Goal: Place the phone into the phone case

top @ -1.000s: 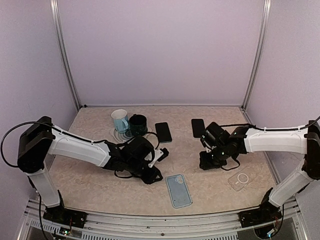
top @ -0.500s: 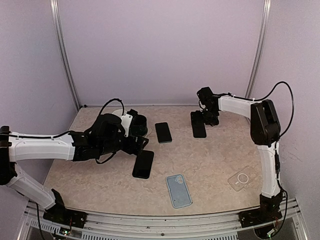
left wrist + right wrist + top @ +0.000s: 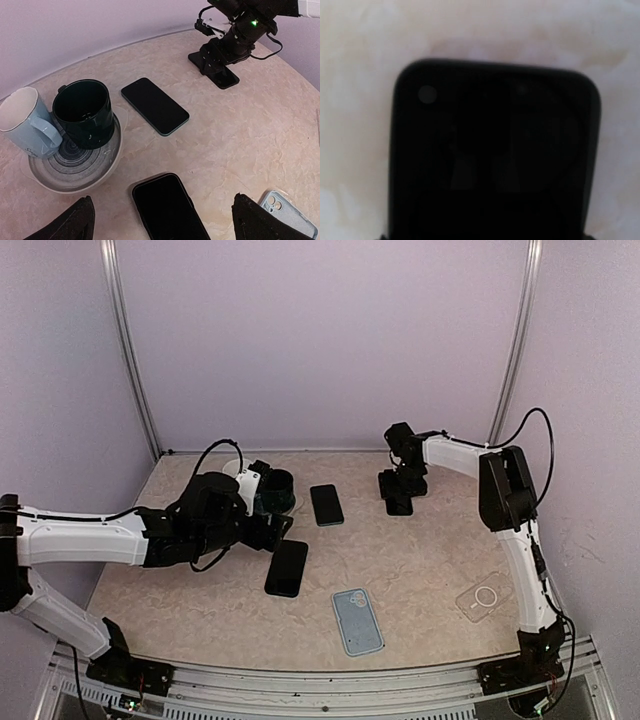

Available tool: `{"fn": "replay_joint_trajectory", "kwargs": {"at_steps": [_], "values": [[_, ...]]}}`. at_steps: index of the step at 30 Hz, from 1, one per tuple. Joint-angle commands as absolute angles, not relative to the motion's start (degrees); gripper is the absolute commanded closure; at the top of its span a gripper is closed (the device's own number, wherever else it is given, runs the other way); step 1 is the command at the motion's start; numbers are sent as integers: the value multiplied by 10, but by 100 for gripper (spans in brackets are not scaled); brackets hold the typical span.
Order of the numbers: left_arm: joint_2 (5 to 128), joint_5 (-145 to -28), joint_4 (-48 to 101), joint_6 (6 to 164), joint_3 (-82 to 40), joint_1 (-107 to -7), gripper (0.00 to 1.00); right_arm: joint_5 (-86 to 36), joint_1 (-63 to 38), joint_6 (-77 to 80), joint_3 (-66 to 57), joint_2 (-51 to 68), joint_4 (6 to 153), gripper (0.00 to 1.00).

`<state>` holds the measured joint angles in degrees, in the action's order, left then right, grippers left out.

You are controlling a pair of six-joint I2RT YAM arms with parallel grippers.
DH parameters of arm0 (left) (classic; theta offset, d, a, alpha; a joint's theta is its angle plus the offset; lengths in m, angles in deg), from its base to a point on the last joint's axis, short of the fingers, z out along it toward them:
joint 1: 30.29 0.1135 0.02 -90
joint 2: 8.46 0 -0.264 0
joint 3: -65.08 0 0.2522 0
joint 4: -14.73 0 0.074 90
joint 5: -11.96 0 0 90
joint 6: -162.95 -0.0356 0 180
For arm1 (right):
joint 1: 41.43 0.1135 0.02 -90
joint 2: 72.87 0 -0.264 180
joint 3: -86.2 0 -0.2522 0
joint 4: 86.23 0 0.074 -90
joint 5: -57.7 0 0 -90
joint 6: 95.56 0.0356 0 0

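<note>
**Left gripper** (image 3: 163, 197): released, fingers (image 3: 80, 220) spread wide with nothing between them. It hangs well above the near black phone (image 3: 287, 567). That phone lies flat and screen up, left of the bench's centre and toward the near edge. The wrist view shows no contact between fingers and phone.

**Right gripper** (image 3: 400, 485): down at the far phone (image 3: 399, 506), which lies flat close to the far edge, right of centre. The right wrist camera shows only the phone's dark, blurred end filling the frame (its own fingers cannot be made out). Whether the gripper is grasping or released cannot be told.

**Middle phone** (image 3: 326, 504): flat, screen up, between the two grippers and apart from both.

**Blue case** (image 3: 357, 621): flat near the near edge, about mid-bench, just beside the near black phone on its right.

**Clear case** (image 3: 483, 597): flat toward the near right corner, a ring mark on it, well apart from every phone.

**Other items:** a dark green mug (image 3: 82, 115) stands upright on a grey plate (image 3: 75, 167) toward the far edge, left of centre. A light blue mug (image 3: 25, 122) stands just beside it.
</note>
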<state>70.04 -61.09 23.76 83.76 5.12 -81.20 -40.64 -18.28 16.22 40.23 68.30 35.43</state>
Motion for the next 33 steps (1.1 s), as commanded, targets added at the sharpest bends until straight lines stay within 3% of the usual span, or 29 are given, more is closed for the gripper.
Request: {"fn": "replay_joint_trajectory", "kwargs": {"at_steps": [1, 10, 17, 28, 33], "values": [[712, -607, 231, 829, 44, -809, 6, -401, -176, 152, 335, 659, 308, 25], [719, -620, 237, 831, 39, -809, 6, -375, -150, 137, 115, 512, 296, 33], [715, -630, 240, 832, 41, -814, 6, -344, -96, 157, -48, 395, 219, 20], [720, -625, 256, 830, 45, -834, 7, -355, -85, 172, -82, 380, 256, 8], [723, -635, 264, 808, 42, -856, 10, -339, -85, 162, -78, 394, 261, 10]]}}
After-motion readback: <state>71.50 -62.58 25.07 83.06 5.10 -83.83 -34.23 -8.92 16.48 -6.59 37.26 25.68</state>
